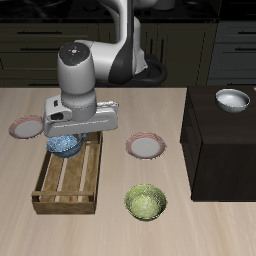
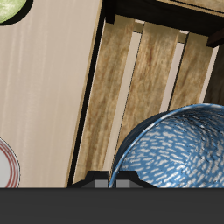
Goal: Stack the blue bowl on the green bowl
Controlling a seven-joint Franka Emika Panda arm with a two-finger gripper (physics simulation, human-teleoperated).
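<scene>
The blue bowl (image 1: 66, 146), light blue with white speckles, sits at the back end of the wooden crate (image 1: 70, 185). My gripper (image 1: 70, 136) is right over it, with its fingers hidden behind the hand in the exterior view. In the wrist view the blue bowl (image 2: 179, 149) looks large and close. The gripper (image 2: 112, 181) shows its fingertips close together at the bowl's rim, so it looks shut on the rim. The green bowl (image 1: 147, 202) stands on the table near the front edge, beside the crate. Its edge also shows in the wrist view (image 2: 10, 9).
A pink-rimmed plate (image 1: 26, 126) lies beside the crate's back end and another (image 1: 146, 146) behind the green bowl. A white-grey bowl (image 1: 233, 99) sits on a black cabinet (image 1: 220, 150). The crate's slats (image 2: 140, 79) and a plate's edge (image 2: 4, 162) show in the wrist view.
</scene>
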